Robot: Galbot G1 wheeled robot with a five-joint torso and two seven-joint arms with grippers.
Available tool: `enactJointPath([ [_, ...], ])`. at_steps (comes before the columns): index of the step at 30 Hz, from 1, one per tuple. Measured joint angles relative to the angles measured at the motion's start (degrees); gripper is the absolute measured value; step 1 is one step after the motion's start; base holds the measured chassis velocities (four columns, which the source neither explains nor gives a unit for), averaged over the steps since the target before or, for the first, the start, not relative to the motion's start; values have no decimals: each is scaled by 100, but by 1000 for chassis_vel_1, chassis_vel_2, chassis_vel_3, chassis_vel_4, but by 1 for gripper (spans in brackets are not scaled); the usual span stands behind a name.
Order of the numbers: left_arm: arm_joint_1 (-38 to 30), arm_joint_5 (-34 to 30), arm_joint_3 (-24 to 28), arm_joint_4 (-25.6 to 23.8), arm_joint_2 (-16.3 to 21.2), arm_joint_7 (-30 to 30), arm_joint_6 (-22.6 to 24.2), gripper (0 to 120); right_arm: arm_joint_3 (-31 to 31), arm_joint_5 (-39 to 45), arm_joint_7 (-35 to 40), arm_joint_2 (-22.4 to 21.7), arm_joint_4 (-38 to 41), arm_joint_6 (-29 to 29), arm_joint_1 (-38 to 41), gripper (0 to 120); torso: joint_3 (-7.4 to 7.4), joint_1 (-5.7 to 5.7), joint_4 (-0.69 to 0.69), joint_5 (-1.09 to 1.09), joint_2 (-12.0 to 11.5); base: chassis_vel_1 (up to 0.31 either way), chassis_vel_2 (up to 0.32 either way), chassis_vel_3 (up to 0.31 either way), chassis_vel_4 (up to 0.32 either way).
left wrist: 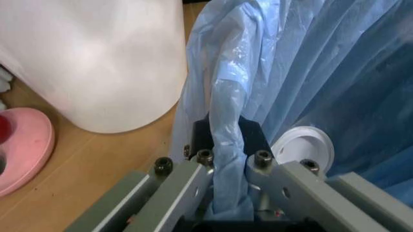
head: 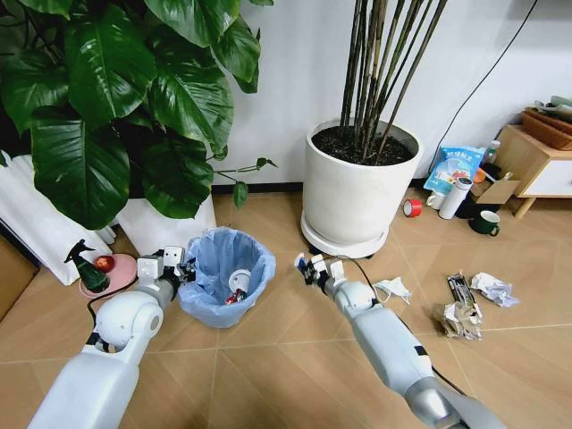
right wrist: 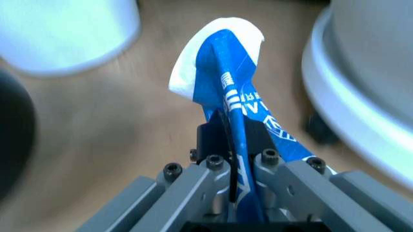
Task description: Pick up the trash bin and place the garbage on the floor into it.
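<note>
The trash bin [head: 226, 275] is held up off the floor between both arms, its dark body hidden under the blue bag whose rim the left hand [left wrist: 227, 145] pinches, while the right hand [right wrist: 235, 140], just beside it, clamps a blue-white carton [right wrist: 226, 72], its lower end hidden.

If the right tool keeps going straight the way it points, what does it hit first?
Probably bare floor. The right tool, shut on the carton, points toward the gap between the bin and the white pot. The pot base sits close to one side; depth is unclear.
</note>
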Motion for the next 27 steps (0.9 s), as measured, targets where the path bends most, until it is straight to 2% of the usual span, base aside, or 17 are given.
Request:
enactJointPath([
  [1,0,0,0,0,0,0,0,0,0,0,0,0,0,0,0,0,0,0,0,0,0,0,0,0,0],
  [5,-6,-15,16,95,10,64,-1,0,-37,586,113,-175,1054,-212,42,0,0,0,0,-1,0,0,0,0,0],
  [7,-9,-15,19,107,10,69,-1,0,-50,669,126,-197,1193,-247,46,0,-1,0,0,-1,0,0,0,0,0],
  [11,-102,-30,129,229,-4,101,-3,0,-175,1211,264,-298,2024,-497,140,0,0,0,0,-1,0,0,0,0,0],
  [19,-403,-29,415,508,-89,92,-3,0,-554,1737,473,-241,2732,-801,381,0,0,0,0,-2,0,0,0,0,0],
  [24,-728,-75,656,680,-167,29,16,0,-1214,1846,515,-272,2992,-875,389,0,0,0,0,-1,0,0,0,0,0],
  [27,-829,-226,730,694,-179,-65,55,0,-1387,1811,482,-316,3027,-883,302,0,0,0,0,0,0,0,0,0,0],
])
